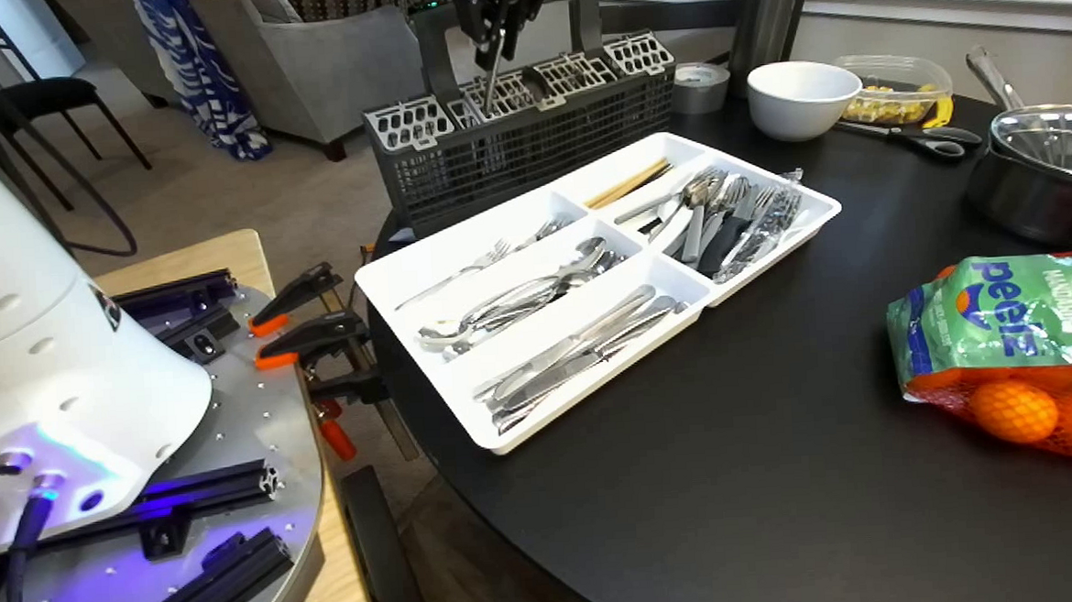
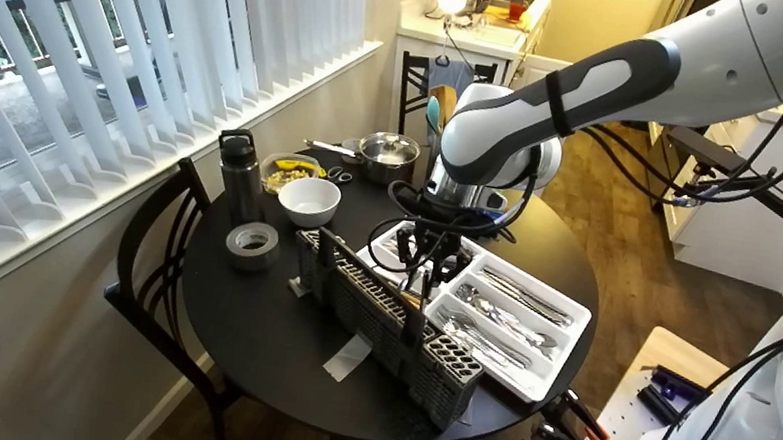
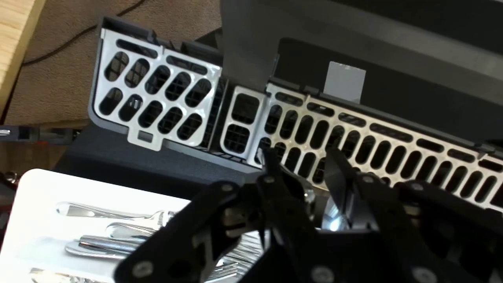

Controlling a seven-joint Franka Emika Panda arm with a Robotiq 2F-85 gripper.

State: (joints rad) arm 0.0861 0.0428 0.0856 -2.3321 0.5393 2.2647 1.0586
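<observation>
- one claw (image 3: 301, 155), parted, one utensil (image 1: 492, 83) within the gap
- one basket (image 1: 528, 155) beneath; one tray (image 1: 424, 266) alongside
- on tabletop (image 1: 782, 435): one bowl (image 1: 801, 104), one flask (image 1: 765, 32)

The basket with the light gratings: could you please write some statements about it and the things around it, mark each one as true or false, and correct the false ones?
1. The white bowl stands on the table with its opening upward. True.
2. The gripper is nearer to the bowl than to the basket. False: it is at the basket.
3. The wooden sticks and the knives share one compartment. False: they lie in separate compartments of the white tray.
4. The bag of mandarins lies outside the tray. True.
5. The tape roll sits inside the basket. False: it is on the table, outside the basket.
6. The gratings are lighter than the basket's walls. True.
</observation>
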